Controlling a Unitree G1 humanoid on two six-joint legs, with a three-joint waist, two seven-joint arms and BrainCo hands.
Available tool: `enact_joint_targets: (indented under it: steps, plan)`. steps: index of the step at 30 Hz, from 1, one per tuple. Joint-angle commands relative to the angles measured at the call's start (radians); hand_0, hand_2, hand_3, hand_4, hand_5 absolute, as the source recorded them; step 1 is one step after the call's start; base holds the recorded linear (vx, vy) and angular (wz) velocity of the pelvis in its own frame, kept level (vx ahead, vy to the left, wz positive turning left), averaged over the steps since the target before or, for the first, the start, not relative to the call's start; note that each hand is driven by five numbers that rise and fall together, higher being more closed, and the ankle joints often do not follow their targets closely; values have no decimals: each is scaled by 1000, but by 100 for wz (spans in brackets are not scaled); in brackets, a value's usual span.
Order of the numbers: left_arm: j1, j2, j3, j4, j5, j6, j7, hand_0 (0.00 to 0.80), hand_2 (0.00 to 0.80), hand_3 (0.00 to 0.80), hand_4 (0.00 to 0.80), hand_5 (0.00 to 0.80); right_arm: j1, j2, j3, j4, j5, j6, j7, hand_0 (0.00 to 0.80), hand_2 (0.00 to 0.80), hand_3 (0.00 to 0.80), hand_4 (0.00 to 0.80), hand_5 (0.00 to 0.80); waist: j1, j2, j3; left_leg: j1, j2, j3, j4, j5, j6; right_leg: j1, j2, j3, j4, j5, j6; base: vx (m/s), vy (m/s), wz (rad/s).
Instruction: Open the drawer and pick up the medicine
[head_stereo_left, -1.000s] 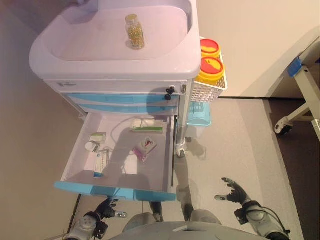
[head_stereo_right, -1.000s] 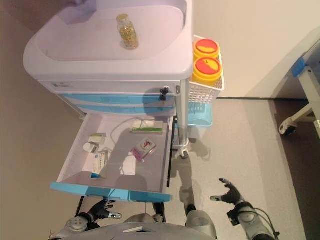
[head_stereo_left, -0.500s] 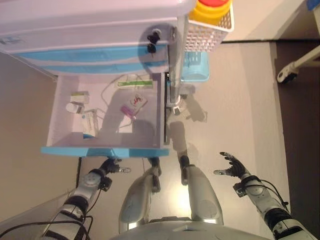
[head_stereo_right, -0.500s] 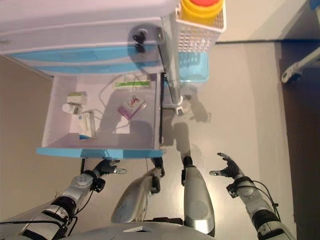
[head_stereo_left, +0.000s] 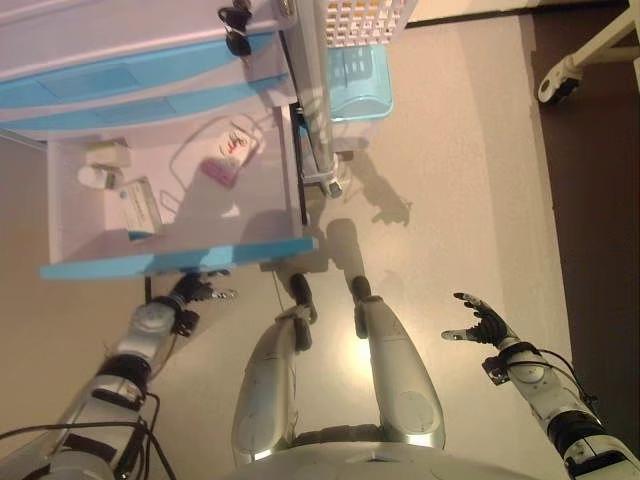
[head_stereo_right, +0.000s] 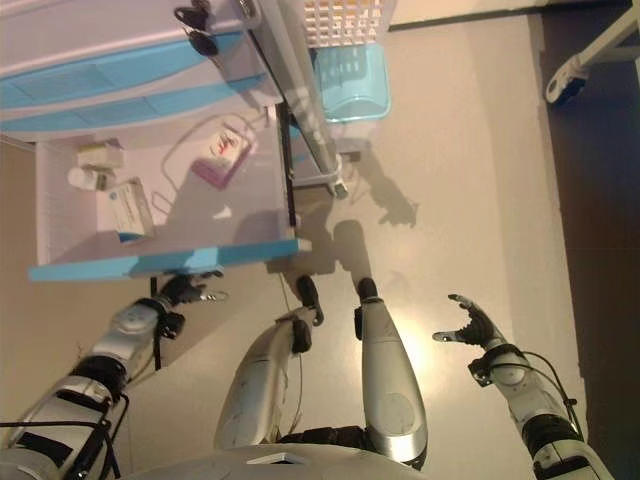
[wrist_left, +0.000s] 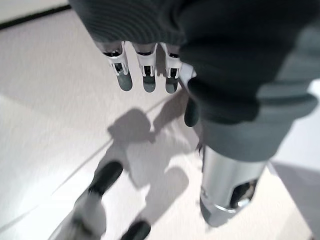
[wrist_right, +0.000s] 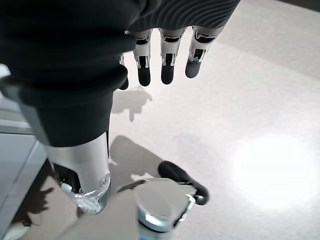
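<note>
One of the cart's lower drawers (head_stereo_left: 175, 260) stands pulled out, its blue front towards me. Inside lie a pink packet (head_stereo_left: 218, 170), a white and blue box (head_stereo_left: 138, 205), a small white bottle (head_stereo_left: 92, 177) and a small pale box (head_stereo_left: 107, 153). My left hand (head_stereo_left: 192, 290) hangs just below the drawer front, outside the drawer, fingers relaxed and empty; its wrist view shows the fingers (wrist_left: 145, 70) over bare floor. My right hand (head_stereo_left: 480, 320) is open and empty, low over the floor far to the right of the drawer, and its fingers (wrist_right: 167, 60) hold nothing.
The cart (head_stereo_left: 120, 60) with two shut blue drawers stands above the open one. A blue bin (head_stereo_left: 358, 80) and a white basket (head_stereo_left: 360, 18) hang on its right side. A bed's wheel (head_stereo_left: 550, 90) shows at the far right.
The camera has tipped further down, so the cart top has slid out of view. Both hands stay low and empty, the left under the drawer front.
</note>
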Motion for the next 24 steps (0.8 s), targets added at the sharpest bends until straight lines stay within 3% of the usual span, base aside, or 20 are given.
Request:
enact_joint_targets:
  steps: [1, 6, 13, 20, 24]
  plan:
    - [-74, 95, 85, 2, -49, -1, 39, 0, 0, 0, 0, 0, 82, -31, 0, -62, 29, -13, 1, 0, 0, 0, 0, 0, -40, -23, -71, -3, -29, -10, 83, -116, 49, -48, 36, -20, -6, 39, -4, 102, 53, -7]
    - [-230, 170, 90, 67, -51, 38, 110, 0, 0, 0, 0, 0, 79, -49, 8, -70, 31, -16, -2, 0, 0, 0, 0, 0, -63, -34, -69, -58, -28, -10, 109, -118, 55, -101, 58, -3, 18, 38, -12, 63, 50, -9]
    - [-466, 248, 38, 165, -55, 17, 382, 0, 0, 0, 0, 0, 72, -45, 65, -52, 30, -57, -54, 0, 0, 0, 0, 0, -86, -50, -61, -110, -22, -9, 100, -104, 60, -157, 91, 16, 6, 52, -13, 8, 7, -3]
    - [-563, 240, -15, 198, -32, -7, 455, 0, 0, 0, 0, 0, 62, -11, 96, -12, 38, -96, -111, 0, 0, 0, 0, 0, -87, -55, -56, -111, -25, -7, 108, -119, 63, -157, 95, 20, 4, 49, -11, 4, -22, 1]
    - [-583, 224, -3, 171, -34, -58, 568, 0, 0, 0, 0, 0, 53, 13, 108, 12, 33, -111, -136, 0, 0, 0, 0, 0, -83, -55, -56, -109, -26, -3, 125, -137, 65, -152, 91, 18, 5, 44, -12, 12, -28, 5]
